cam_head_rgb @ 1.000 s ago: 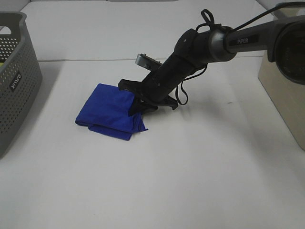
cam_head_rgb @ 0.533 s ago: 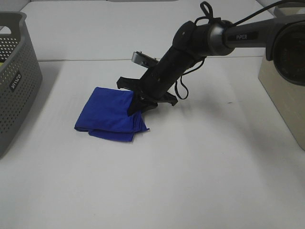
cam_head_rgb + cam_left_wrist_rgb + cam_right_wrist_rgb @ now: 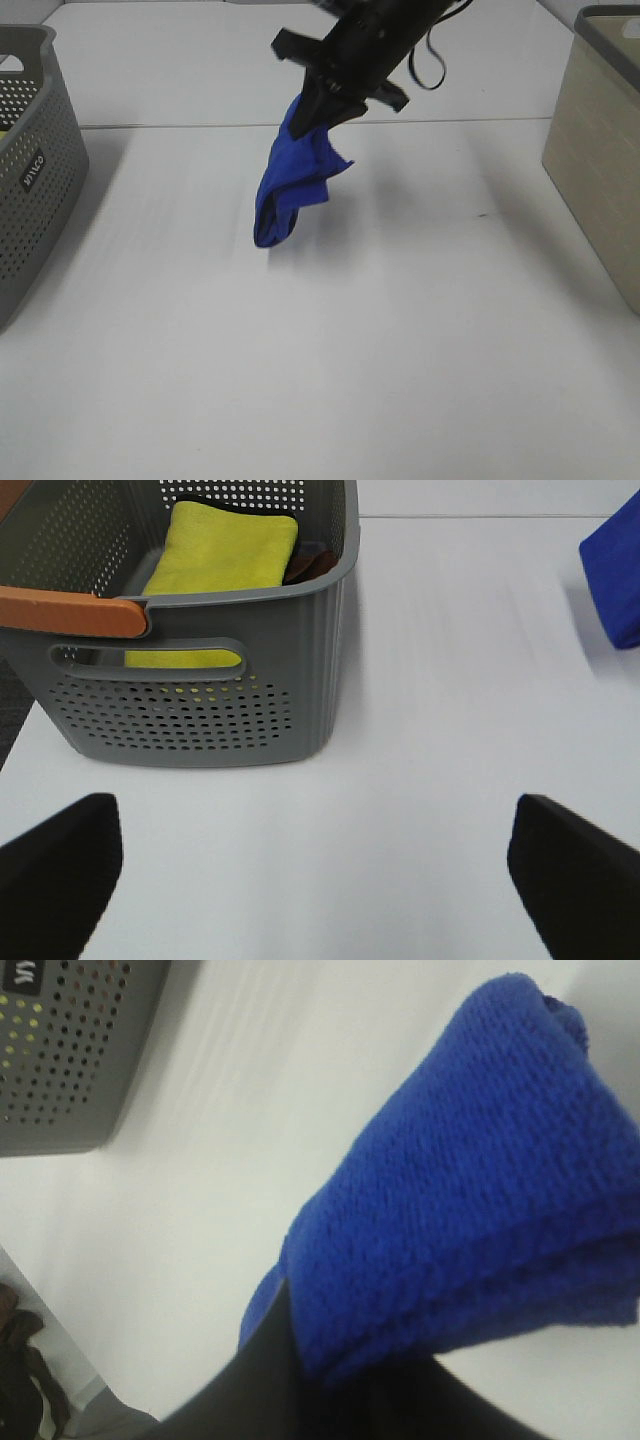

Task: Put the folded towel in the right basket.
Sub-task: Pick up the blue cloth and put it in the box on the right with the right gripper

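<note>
The folded blue towel [image 3: 291,178] hangs in the air above the white table, pinched at its top by my right gripper [image 3: 312,112], which is shut on it. In the right wrist view the towel [image 3: 470,1220] fills the right half of the frame. The right basket [image 3: 603,140], beige, stands at the right edge of the table. My left gripper [image 3: 315,865] is open and empty high over the table, its two dark fingertips [image 3: 60,865] at the corners of the left wrist view. The towel's edge shows there too [image 3: 615,575].
A grey perforated basket [image 3: 30,160] stands at the left edge of the table. In the left wrist view this basket [image 3: 200,670] holds a folded yellow towel [image 3: 225,550].
My right gripper has lifted the blue towel off the table and carried it up and slightly right. The towel now hangs down instead of lying flat.
</note>
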Controlling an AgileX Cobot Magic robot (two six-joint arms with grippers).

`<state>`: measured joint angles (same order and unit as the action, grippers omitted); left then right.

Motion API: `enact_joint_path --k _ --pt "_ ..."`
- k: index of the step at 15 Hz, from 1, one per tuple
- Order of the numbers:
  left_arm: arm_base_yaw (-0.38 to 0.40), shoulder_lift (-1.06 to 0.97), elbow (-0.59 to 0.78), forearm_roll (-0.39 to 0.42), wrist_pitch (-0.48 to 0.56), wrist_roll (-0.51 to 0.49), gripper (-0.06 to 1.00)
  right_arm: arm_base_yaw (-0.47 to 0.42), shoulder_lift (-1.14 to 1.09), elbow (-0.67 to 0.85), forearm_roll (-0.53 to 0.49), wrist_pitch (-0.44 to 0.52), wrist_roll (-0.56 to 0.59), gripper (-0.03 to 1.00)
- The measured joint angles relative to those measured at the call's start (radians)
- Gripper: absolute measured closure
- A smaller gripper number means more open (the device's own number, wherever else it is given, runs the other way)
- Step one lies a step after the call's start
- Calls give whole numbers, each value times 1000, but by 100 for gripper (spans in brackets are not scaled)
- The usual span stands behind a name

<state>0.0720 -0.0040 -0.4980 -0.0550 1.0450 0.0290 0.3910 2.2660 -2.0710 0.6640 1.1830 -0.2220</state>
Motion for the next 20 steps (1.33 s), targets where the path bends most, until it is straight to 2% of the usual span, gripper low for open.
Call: enact_joint_path --k 3,9,15,16,20 --pt "0 0 0 0 0 3 -3 -137 -115 0 -21 24 7 88" --pt "0 0 0 0 0 3 -3 -523 -327 0 -23 31 23 88" --pt "0 0 0 0 0 3 -3 -805 -346 0 -24 33 23 88" --pt "0 0 0 0 0 3 -3 -876 -346 0 -45 33 23 88" --pt "0 0 0 0 0 4 -3 -912 -343 6 -205 34 23 88"
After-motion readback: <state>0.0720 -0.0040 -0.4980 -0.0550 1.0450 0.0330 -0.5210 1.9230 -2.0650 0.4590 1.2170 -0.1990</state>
